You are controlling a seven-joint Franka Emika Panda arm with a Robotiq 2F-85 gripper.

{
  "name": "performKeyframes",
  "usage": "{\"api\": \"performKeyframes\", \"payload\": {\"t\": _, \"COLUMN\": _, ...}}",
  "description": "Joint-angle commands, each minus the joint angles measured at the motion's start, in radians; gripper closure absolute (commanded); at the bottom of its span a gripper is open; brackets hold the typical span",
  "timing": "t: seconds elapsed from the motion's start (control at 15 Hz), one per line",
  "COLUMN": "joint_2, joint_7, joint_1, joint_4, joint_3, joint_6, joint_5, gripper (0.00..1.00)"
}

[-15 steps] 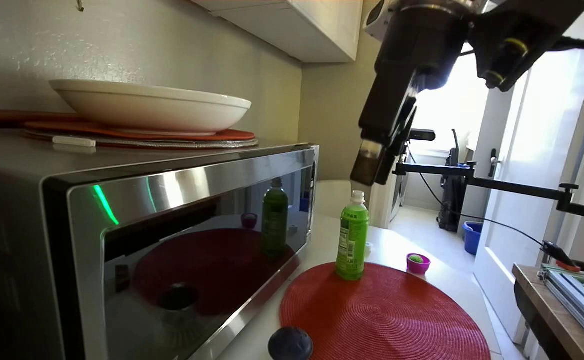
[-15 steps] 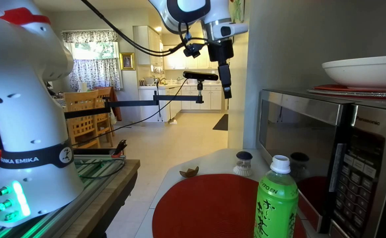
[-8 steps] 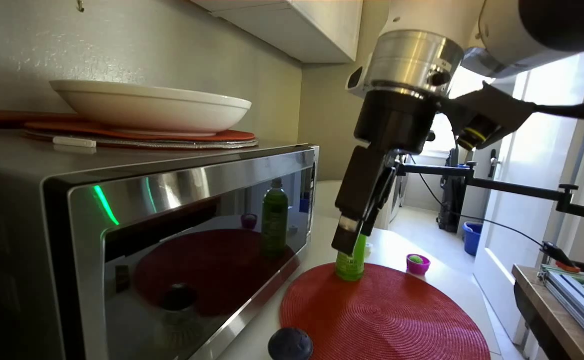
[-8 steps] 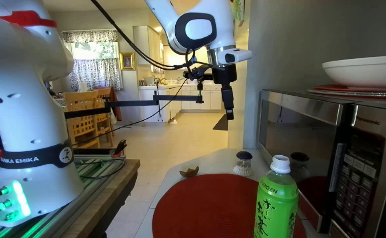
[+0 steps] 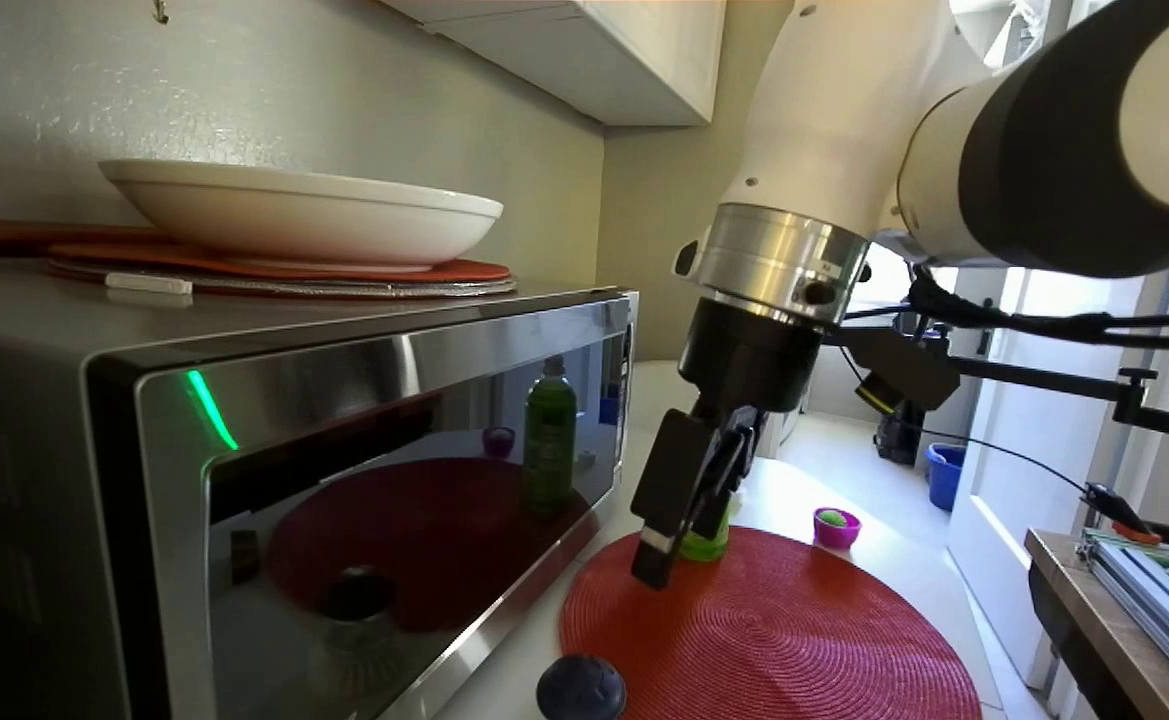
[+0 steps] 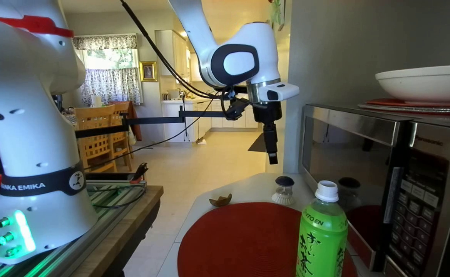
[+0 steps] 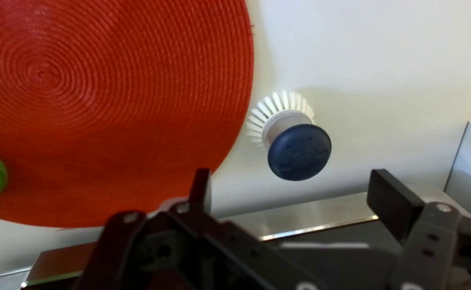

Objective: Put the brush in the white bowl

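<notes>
Peeking up at the bottom edge in an exterior view, the brush [image 5: 581,687] shows only its dark knob; the rest is cut off. In an exterior view the white bowl [image 6: 427,84] runs off the right side, and its inside is hidden in both exterior views, where it sits on stacked round mats [image 5: 474,270] on top of the microwave [image 6: 348,138]. The green bottle [image 6: 321,234] loses its base below the frame, and a small brown object [image 6: 221,202] near the red placemat [image 6: 240,238] is hard to identify. In the wrist view the pincer [image 7: 289,190] has its two fingers spread well apart. The brush, seen whole, stands on the tabletop [image 7: 364,60] just beside the placemat, knob up and bristles down, in line with the gap between the fingers but lower, apart from both; whether its bristles touch the placemat is hard to tell. In an exterior view the pincer hangs above the brush. The microwave is marked Panasonic above a keypad [image 6: 413,223] whose smaller print is mostly too fine to read. The bottle's label [image 6: 319,246] says ITO EN over large Japanese characters. A black band [image 6: 42,182] around the robot's base [image 6: 32,150] shows ANKA EMIKA, its beginning curving out of sight.
</notes>
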Motion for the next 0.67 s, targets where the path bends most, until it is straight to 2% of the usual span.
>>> {"api": "performKeyframes", "payload": {"t": 0.0, "joint_2": 0.07, "joint_7": 0.013, "joint_1": 0.04, "joint_4": 0.021, "joint_3": -0.032, "joint_6": 0.06, "joint_5": 0.016, "gripper": 0.0}}
{"api": "performKeyframes", "payload": {"t": 0.4, "joint_2": 0.166, "joint_7": -0.046, "joint_1": 0.076, "joint_4": 0.058, "joint_3": -0.029, "joint_6": 0.183, "joint_5": 0.065, "gripper": 0.0}}
{"api": "performKeyframes", "payload": {"t": 0.47, "joint_2": 0.168, "joint_7": -0.027, "joint_1": 0.109, "joint_4": 0.069, "joint_3": -0.067, "joint_6": 0.163, "joint_5": 0.032, "gripper": 0.0}}
{"api": "performKeyframes", "payload": {"t": 0.53, "joint_2": 0.147, "joint_7": -0.036, "joint_1": 0.092, "joint_4": 0.046, "joint_3": -0.042, "joint_6": 0.16, "joint_5": 0.07, "gripper": 0.0}}
{"api": "performKeyframes", "payload": {"t": 0.6, "joint_2": 0.152, "joint_7": -0.034, "joint_1": 0.1, "joint_4": 0.05, "joint_3": -0.05, "joint_6": 0.16, "joint_5": 0.071, "gripper": 0.0}}
